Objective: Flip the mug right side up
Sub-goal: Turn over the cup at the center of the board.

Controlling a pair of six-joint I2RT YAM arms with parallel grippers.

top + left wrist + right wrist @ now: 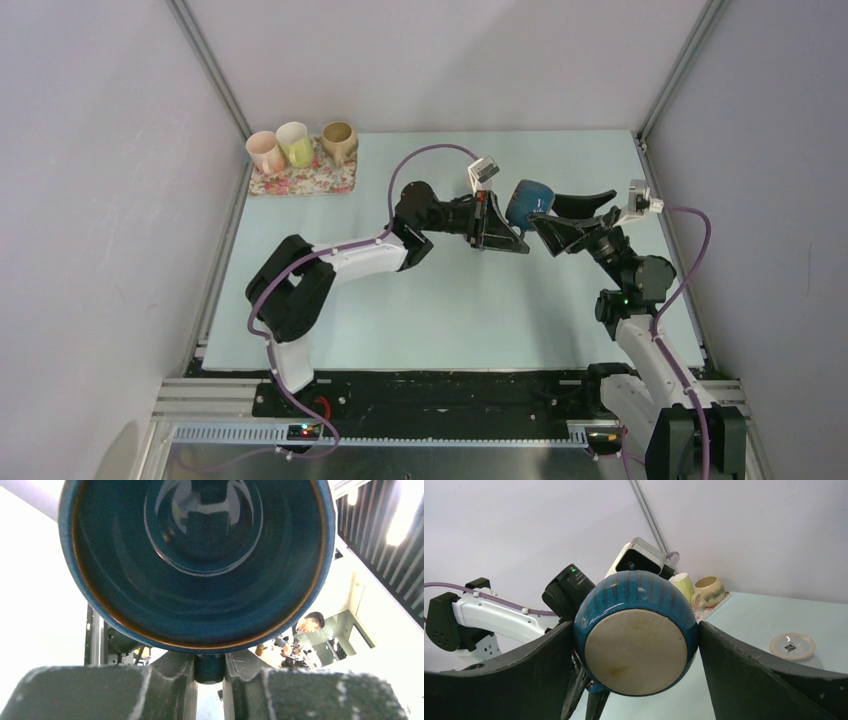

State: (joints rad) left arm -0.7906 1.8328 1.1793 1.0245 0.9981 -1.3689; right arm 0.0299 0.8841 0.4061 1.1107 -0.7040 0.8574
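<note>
The blue glazed mug [524, 200] hangs in the air over the middle of the table, lying on its side between both grippers. My left gripper [508, 228] is shut on the mug's handle [209, 667], and the left wrist view looks straight into the mug's open mouth [200, 565]. The unglazed base [636, 652] faces the right wrist camera. My right gripper [542, 212] spans the mug's body widely, with one finger [539, 665] against its left side and the other [744, 670] against its right side.
A floral mat [300, 180] at the back left corner carries a pink cup [265, 152], a yellow-green cup [295, 143] and a tan cup [340, 140]. A small saucer [792, 646] lies on the pale blue table [450, 300]. Enclosure walls stand on three sides.
</note>
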